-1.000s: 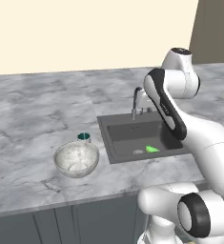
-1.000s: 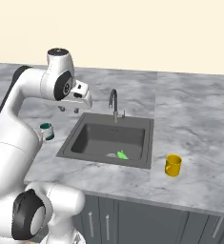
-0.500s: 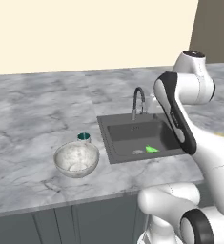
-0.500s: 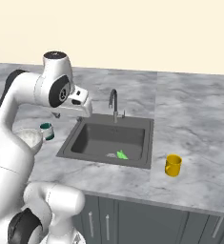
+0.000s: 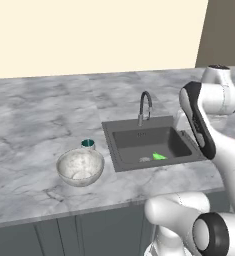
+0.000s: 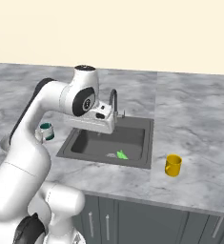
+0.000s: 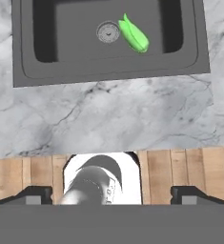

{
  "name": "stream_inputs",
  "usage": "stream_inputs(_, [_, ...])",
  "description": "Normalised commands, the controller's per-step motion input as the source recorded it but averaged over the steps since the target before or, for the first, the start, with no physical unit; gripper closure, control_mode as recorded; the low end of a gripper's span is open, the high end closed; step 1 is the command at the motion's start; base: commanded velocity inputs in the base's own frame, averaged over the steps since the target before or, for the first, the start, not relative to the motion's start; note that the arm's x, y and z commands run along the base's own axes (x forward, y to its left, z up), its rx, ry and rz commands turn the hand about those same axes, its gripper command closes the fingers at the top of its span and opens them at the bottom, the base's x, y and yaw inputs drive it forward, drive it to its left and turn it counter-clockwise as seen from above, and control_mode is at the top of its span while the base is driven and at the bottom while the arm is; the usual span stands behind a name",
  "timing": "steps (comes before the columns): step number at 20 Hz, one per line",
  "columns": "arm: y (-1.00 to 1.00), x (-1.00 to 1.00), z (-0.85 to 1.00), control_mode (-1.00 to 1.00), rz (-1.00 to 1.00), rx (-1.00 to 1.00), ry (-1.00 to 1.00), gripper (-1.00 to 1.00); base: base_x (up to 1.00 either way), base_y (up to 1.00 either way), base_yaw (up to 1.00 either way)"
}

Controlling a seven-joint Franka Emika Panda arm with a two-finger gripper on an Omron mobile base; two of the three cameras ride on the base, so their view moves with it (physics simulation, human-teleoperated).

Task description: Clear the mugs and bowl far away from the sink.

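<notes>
The marbled bowl [image 5: 80, 166] sits on the counter left of the sink [image 5: 151, 145], with the grey-white, teal-lined mug [image 5: 88, 144] just behind it. That mug [image 6: 46, 131] also shows left of the basin in the right base view. On the counter right of the sink [image 6: 108, 143] stands the yellow mug [image 6: 173, 165]. My gripper [image 6: 98, 130] hangs over the counter in front of the sink, pointing down. In the hand view the gripper [image 7: 112, 196] is open and empty, its fingertips [image 7: 35, 195] wide apart, above the counter strip in front of the sink [image 7: 61, 33].
A green object [image 7: 134, 36] lies in the basin beside the drain [image 7: 107, 32]. The curved faucet [image 5: 145, 105] rises at the sink's back edge. Wooden floor [image 7: 180, 171] shows past the counter's front edge. Marble counter [image 5: 34, 115] stretches wide to the left.
The arm has swung right and down, bringing the hand from beside the teal mug to over the counter in front of the sink. The mugs and bowl have not moved.
</notes>
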Motion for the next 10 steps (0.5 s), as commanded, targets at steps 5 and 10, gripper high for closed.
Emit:
stream_inputs(5, [-0.84, 0.0, -0.22, -1.0, -0.01, 0.0, 0.12, -1.0, 0.0, 0.0, 0.0])
stream_inputs(10, [-0.96, -0.05, -0.38, -1.0, 0.0, 0.02, 0.06, -1.0, 0.0, 0.0, 0.0])
